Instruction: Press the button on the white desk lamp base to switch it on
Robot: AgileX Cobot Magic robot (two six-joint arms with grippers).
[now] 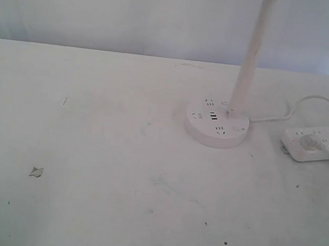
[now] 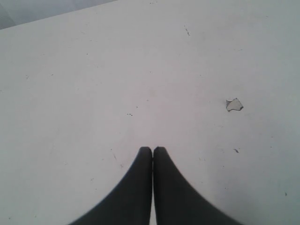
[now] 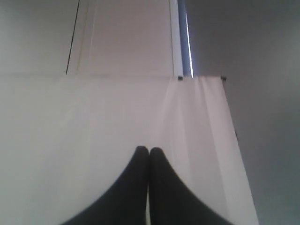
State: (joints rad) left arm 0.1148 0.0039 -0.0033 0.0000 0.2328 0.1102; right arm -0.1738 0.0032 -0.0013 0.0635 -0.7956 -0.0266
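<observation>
Round flat white plastic lamp base (image 1: 216,128), toward worktop's far right corner: rigid, probably light; press straight down. Meanwhile left gripper (image 2: 153,151), right gripper (image 3: 149,151) pinched together, empty.

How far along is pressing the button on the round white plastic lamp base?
Nothing looks done: no arm is near the round white lamp base. In hand: left gripper and right gripper are shut, away from it. Left: reach the base and press.
</observation>
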